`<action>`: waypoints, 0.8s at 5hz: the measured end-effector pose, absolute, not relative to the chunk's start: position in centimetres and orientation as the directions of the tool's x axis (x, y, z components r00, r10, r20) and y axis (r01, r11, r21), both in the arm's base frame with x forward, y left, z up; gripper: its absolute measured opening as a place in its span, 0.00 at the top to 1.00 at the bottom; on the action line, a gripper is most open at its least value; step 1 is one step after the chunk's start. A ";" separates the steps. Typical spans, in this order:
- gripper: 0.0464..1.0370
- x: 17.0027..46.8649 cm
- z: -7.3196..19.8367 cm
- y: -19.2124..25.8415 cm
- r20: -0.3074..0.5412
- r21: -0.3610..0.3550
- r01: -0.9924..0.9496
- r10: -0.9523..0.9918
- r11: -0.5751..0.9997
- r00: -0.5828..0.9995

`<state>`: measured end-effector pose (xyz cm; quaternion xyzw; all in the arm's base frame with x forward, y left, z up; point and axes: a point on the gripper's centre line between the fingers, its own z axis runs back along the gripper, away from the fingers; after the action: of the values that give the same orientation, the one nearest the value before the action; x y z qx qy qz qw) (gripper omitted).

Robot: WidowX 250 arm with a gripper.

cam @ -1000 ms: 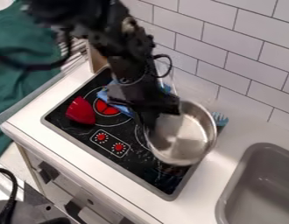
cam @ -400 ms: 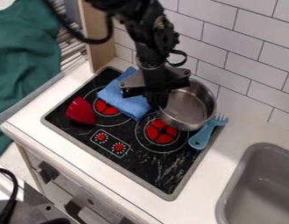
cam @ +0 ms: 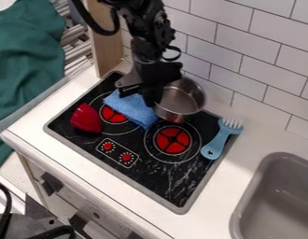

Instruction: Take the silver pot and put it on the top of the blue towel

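We see the black cooktop point(cam: 181, 179) beside the gray sink point(cam: 246, 205). Over the cooktop's upper part, our gripper point(cam: 151, 97) is clamped on the silver pot point(cam: 181, 100) at its left side, just right of the blue towel point(cam: 133, 110); the light-blue brush point(cam: 215, 144) lies at the cooktop's right edge.

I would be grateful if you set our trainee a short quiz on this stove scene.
1. True or false: the silver pot is upside down.
2. On which side of the pot is the gripper: (a) the side towards the blue towel, or (b) the side towards the sink?
3. Which loose thing lies nearest the sink?

Key: 1. False; 2. a; 3. the blue brush.
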<state>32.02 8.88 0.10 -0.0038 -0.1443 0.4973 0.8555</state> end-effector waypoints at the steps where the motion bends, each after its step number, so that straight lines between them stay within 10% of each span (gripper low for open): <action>1: 0.99 31.5 -0.9 11.8 0.215 -0.168 -0.895 0.901 0.413 0.376; 4: 0.82 31.1 -2.2 12.7 0.150 -0.183 -0.910 0.926 0.372 0.348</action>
<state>31.08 12.65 -2.21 -0.0336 -0.1144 0.5595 0.8202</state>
